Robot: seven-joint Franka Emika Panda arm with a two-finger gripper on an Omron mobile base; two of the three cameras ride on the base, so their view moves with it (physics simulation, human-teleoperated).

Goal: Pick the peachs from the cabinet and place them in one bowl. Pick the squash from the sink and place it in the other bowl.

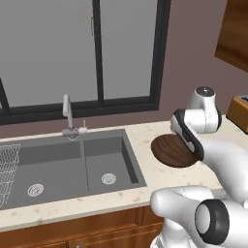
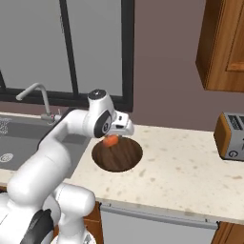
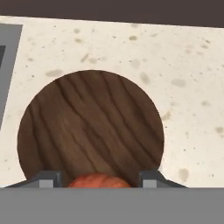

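The orange-red squash (image 2: pixel 111 141) sits between the two dark finger tips of my gripper (image 3: pixel 99 178), which is shut on it. The squash (image 3: pixel 98 180) hangs just above the near rim of the dark brown other bowl (image 3: pixel 87 127), which stands on the counter right of the sink (image 1: pixel 58 164). In the left base view my gripper hand covers part of this bowl (image 1: pixel 167 151). The wooden cabinet (image 2: pixel 224 47) hangs on the wall at upper right with its door shut. The peachs and the pale bowl are out of view.
A curved silver tap (image 1: pixel 68 114) stands behind the sink and a wire rack (image 1: pixel 7 169) lies in its left basin. A toaster (image 2: pixel 231 136) stands on the speckled counter (image 2: pixel 181 162) at the far right. A dark-framed window spans the back wall.
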